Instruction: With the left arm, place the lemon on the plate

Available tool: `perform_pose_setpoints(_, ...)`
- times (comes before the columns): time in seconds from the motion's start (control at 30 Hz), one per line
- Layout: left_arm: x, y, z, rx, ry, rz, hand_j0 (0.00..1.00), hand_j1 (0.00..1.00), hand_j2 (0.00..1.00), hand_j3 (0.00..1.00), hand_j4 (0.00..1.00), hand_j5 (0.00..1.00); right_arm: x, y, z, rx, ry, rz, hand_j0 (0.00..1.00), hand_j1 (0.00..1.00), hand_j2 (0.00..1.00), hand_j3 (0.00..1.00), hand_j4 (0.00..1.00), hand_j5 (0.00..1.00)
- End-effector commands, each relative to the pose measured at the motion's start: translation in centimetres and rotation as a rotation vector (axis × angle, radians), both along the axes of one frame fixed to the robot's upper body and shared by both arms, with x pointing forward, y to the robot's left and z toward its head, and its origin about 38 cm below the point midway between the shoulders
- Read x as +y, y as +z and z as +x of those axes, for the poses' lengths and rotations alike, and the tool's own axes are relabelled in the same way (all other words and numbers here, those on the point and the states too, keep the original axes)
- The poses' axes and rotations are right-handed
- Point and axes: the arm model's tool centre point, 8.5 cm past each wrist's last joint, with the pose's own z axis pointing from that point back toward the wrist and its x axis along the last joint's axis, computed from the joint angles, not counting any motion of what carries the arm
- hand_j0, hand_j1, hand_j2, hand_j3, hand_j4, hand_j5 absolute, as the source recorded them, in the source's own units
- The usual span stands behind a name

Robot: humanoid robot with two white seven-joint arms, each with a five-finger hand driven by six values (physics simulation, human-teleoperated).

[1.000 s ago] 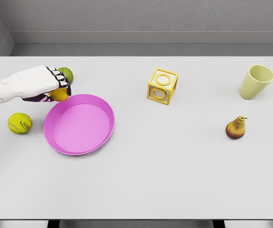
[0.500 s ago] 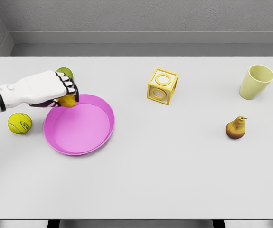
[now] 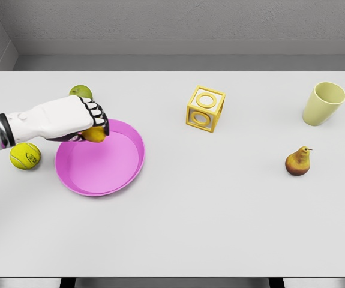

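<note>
Head view shows the white five-finger left hand [image 3: 79, 120] curled down over a small yellow lemon [image 3: 94, 134], gripping it from above so that only the fruit's lower side peeks out beneath the dark fingertips. The lemon sits inside that grasp just over the far-left rim of the shallow round pink plate [image 3: 100, 157] — not yet resting on the plate's floor, as far as the picture tells, though whether it touches the rim is unclear. The top-down hold makes sense: it leaves the underside of the lemon free, so the hand can lower and let go without the fingers catching the plate's raised edge.

The arm enters from the plate's left, low across the white counter [image 3: 220, 216]. A green apple [image 3: 81, 92] lies just beyond the hand, on the far side of the plate, partly hidden by the wrist, and a yellow-green tennis ball [image 3: 25, 155] lies close to the plate's left edge, below the forearm. Both are near enough that a wide swing could nudge them.

Well to the plate's right stand a yellow hollow cube block [image 3: 205, 108], a brownish pear [image 3: 297, 161] and a pale yellow cup [image 3: 324, 102] — none in the way. The right arm is out of sight.

Judged from this, the carry is nearly finished; a short move inward over the plate's middle and a release remain.
</note>
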Motion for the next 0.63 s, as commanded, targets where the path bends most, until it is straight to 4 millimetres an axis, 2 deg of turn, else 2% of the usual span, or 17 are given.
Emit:
perform_pose_setpoints(0.0, -0.1, 0.4, -0.1, -0.009, -0.005, -0.01, 0.74, 0.74, 0.74, 0.74, 0.74, 0.74, 0.0, 0.0, 0.0, 0.001, 0.0, 0.0, 1.0, 1.0, 1.0, 1.0, 1.0, 1.0)
perform_pose_setpoints(0.07, 0.0, 0.5, -0.1, -0.008, -0.003, -0.015, 0.89, 0.89, 0.89, 0.89, 0.89, 0.89, 0.0, 0.0, 0.0, -0.001, 0.0, 0.0, 1.0, 1.0, 1.0, 1.0, 1.0, 1.0)
perform_pose_setpoints(0.13, 0.1, 0.6, -0.2, -0.008, -0.003, -0.015, 0.92, 0.92, 0.92, 0.92, 0.92, 0.92, 0.0, 0.0, 0.0, 0.001, 0.0, 0.0, 1.0, 1.0, 1.0, 1.0, 1.0, 1.0)
perform_pose_setpoints(0.3, 0.3, 0.2, -0.2, 0.001, 0.002, -0.012, 0.92, 0.92, 0.92, 0.92, 0.92, 0.92, 0.0, 0.0, 0.0, 0.001, 0.0, 0.0, 1.0, 1.0, 1.0, 1.0, 1.0, 1.0)
perform_pose_setpoints(0.33, 0.8, 0.4, -0.3, 0.0, 0.009, -0.003, 1.0, 1.0, 1.0, 1.0, 1.0, 1.0, 0.0, 0.0, 0.0, -0.001, 0.0, 0.0, 1.0, 1.0, 1.0, 1.0, 1.0, 1.0)
perform_pose_setpoints(0.37, 2.0, 1.1, -0.4, 0.005, 0.027, 0.002, 1.0, 1.0, 1.0, 1.0, 1.0, 1.0, 0.0, 0.0, 0.0, 0.001, 0.0, 0.0, 1.0, 1.0, 1.0, 1.0, 1.0, 1.0)
perform_pose_setpoints(0.43, 5.9, 3.4, -0.7, -0.003, 0.096, 0.031, 1.0, 1.0, 1.0, 1.0, 1.0, 1.0, 0.0, 0.0, 0.0, -0.001, 0.0, 0.0, 1.0, 1.0, 1.0, 1.0, 1.0, 1.0)
perform_pose_setpoints(0.5, 8.2, 4.7, -0.6, -0.017, 0.151, 0.05, 1.0, 1.0, 1.0, 1.0, 1.0, 1.0, 0.0, 0.0, 0.0, 0.001, 0.0, 0.0, 1.0, 1.0, 1.0, 1.0, 1.0, 1.0)
perform_pose_setpoints(0.53, 9.2, 5.0, -0.5, -0.01, 0.175, 0.05, 1.0, 1.0, 1.0, 1.0, 1.0, 1.0, 0.0, 0.0, 0.0, 0.001, 0.0, 0.0, 1.0, 1.0, 1.0, 1.0, 1.0, 1.0)
perform_pose_setpoints(0.6, 9.5, 5.2, -0.5, -0.008, 0.182, 0.037, 1.0, 1.0, 1.0, 1.0, 1.0, 1.0, 0.0, 0.0, 0.0, 0.001, 0.0, 0.0, 1.0, 1.0, 1.0, 1.0, 1.0, 1.0)
